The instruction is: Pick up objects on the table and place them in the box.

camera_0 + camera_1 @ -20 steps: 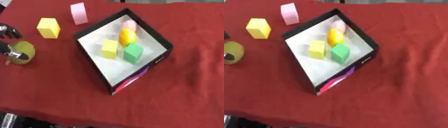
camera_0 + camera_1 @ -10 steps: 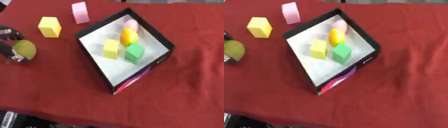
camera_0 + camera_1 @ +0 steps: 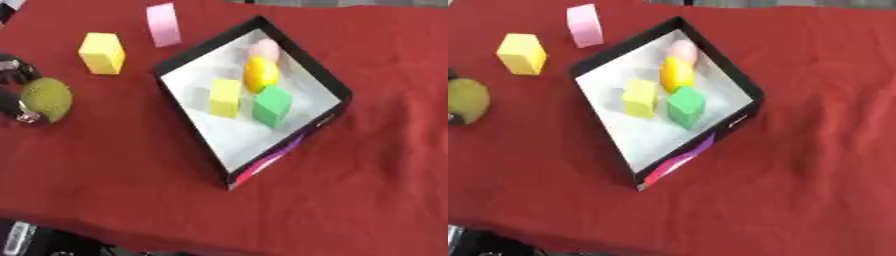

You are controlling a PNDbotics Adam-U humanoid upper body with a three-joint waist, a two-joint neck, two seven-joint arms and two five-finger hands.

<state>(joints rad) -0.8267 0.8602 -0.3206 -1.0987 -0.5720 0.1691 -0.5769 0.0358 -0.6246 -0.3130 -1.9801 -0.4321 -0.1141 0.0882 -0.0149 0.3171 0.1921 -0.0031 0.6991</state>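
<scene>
A yellow-green ball (image 3: 46, 98) sits at the left edge of the left eye view, in the grasp of the left hand (image 3: 16, 87). Dark fingers (image 3: 17, 70) curl round the ball from above and below, with a silver part showing just under it. The ball is well apart from the box (image 3: 331, 80), over the red cloth (image 3: 367, 170) to the box's left. In the right eye view only the ball and a sliver of the hand show at the left edge.

The box is black-walled with a white floor and lies askew, one corner pointing to the far side and one to the near side. A pink and purple strip shows along its near right wall. Four things lie inside it: a yellow block (image 3: 225, 97) left of centre, a green block (image 3: 272, 105) just beside it on the right, a yellow egg shape (image 3: 260, 74) behind them, and a pale pink rounded thing (image 3: 264, 49) touching the egg's far side, toward the far corner.

Outside the box, on the cloth, a yellow block (image 3: 101, 52) stands beyond the ball, near the hand. A pink block (image 3: 163, 24) stands farther back, close to the box's far left wall.

The right hand shows in neither view.
</scene>
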